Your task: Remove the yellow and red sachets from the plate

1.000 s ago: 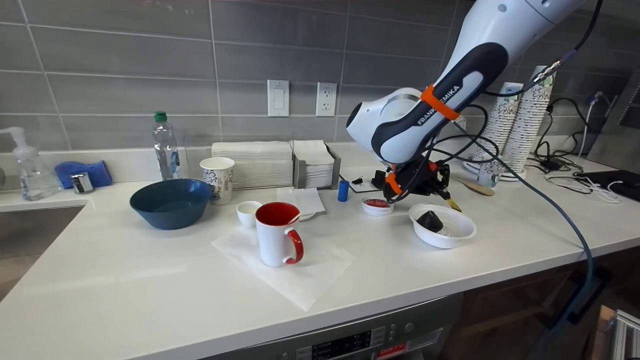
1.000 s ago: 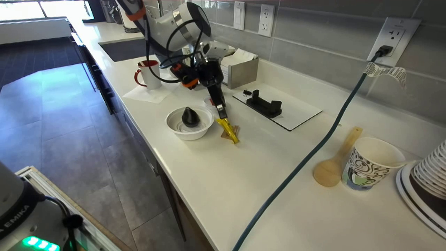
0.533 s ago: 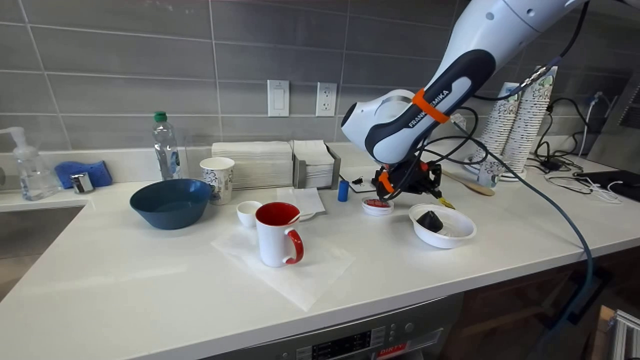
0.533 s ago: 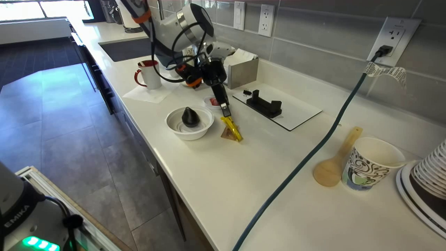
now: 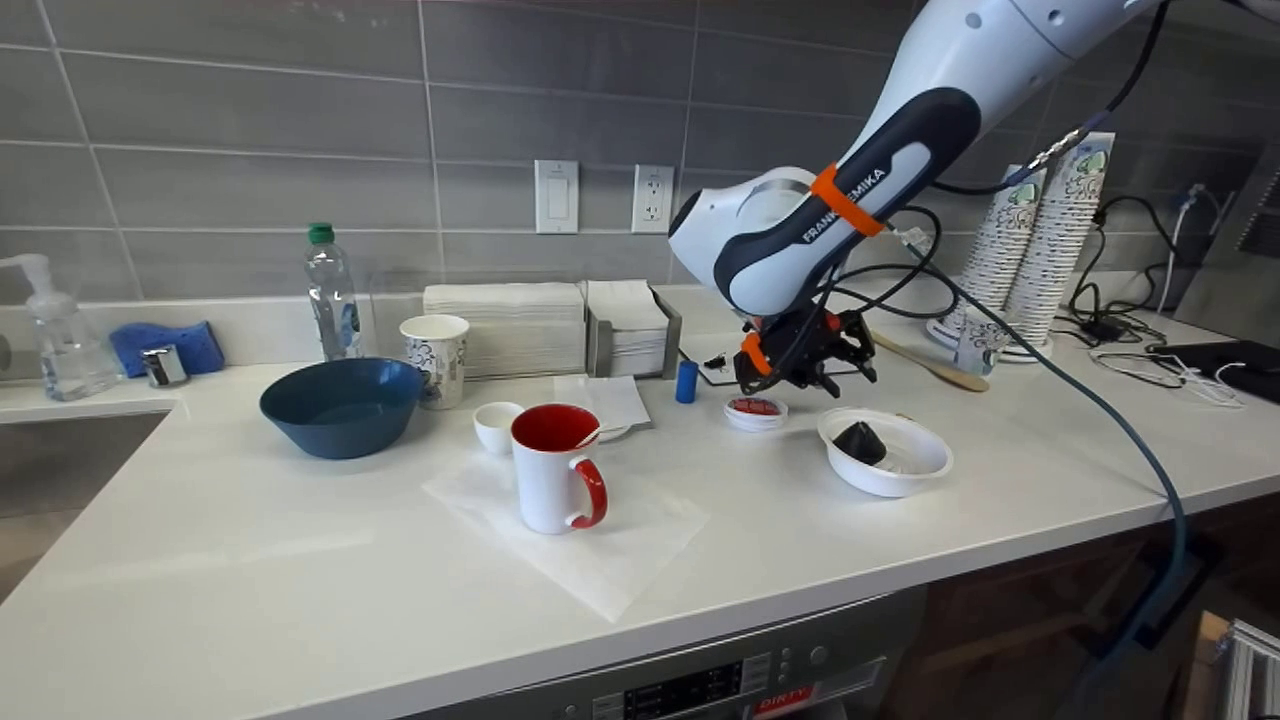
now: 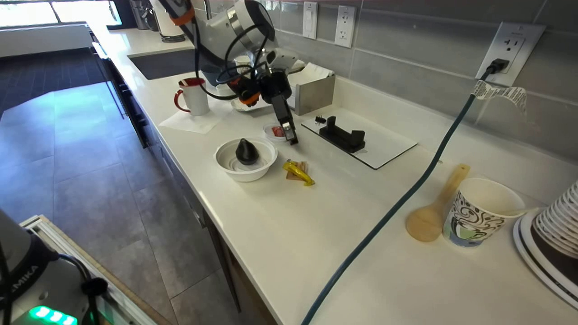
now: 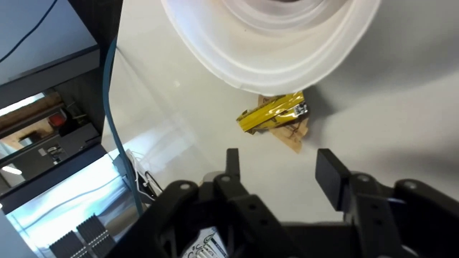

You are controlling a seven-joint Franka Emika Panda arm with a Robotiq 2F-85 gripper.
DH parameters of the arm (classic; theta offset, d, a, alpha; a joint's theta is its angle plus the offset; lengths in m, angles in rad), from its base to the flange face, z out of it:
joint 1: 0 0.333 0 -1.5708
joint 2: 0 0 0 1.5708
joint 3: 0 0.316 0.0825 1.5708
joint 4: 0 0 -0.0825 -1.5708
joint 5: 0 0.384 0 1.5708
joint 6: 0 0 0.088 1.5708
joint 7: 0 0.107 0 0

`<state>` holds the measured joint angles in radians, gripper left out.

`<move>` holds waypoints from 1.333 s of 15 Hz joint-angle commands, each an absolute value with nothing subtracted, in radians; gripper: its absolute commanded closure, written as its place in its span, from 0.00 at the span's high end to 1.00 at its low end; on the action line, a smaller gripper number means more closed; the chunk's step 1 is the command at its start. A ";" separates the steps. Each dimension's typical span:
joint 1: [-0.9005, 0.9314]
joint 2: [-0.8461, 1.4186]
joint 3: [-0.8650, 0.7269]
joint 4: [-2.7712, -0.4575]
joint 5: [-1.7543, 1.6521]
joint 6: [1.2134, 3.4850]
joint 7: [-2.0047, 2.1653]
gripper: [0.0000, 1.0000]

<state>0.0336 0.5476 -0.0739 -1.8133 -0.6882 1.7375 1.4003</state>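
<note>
The yellow sachet (image 6: 299, 173) lies loose on the counter, across a brown paper packet (image 7: 292, 134), close to the white bowl. In an exterior view that bowl hides most of it. Above and behind it my gripper (image 6: 292, 141) hangs over the counter. Its fingers (image 7: 328, 179) stand well apart with only bare counter between them, and the yellow sachet is ahead of the tips, untouched. The red sachet (image 6: 277, 131) looks to be on the small round white plate (image 5: 757, 425), just beside and below my gripper; it is out of the wrist view.
The white bowl (image 5: 885, 483) holds a dark item (image 6: 246, 152). A red-and-white mug (image 5: 548, 480) and a small blue object (image 5: 686, 382) stand nearby. Behind is a white board (image 6: 384, 144) bearing a black holder (image 6: 342, 137). A teal cable (image 6: 384, 221) crosses the counter.
My gripper was shut on the yellow sachet. It has since opened, left the sachet lying on the brown packet, and moved away toward the small plate.
</note>
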 commanded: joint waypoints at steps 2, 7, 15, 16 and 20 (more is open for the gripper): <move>0.009 0.487 -0.046 -1.829 -0.553 1.839 1.222 0.95; -0.034 0.405 -0.091 -1.874 -0.539 2.009 0.922 1.00; -0.086 0.341 -0.101 -1.915 -0.374 2.216 0.452 1.00; -0.088 0.344 -0.095 -1.904 -0.326 2.202 0.386 1.00; -0.091 0.319 -0.070 -1.902 -0.182 2.153 0.145 1.00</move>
<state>-0.0758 0.3604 -0.0974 -1.8776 -0.2762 2.1772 0.3087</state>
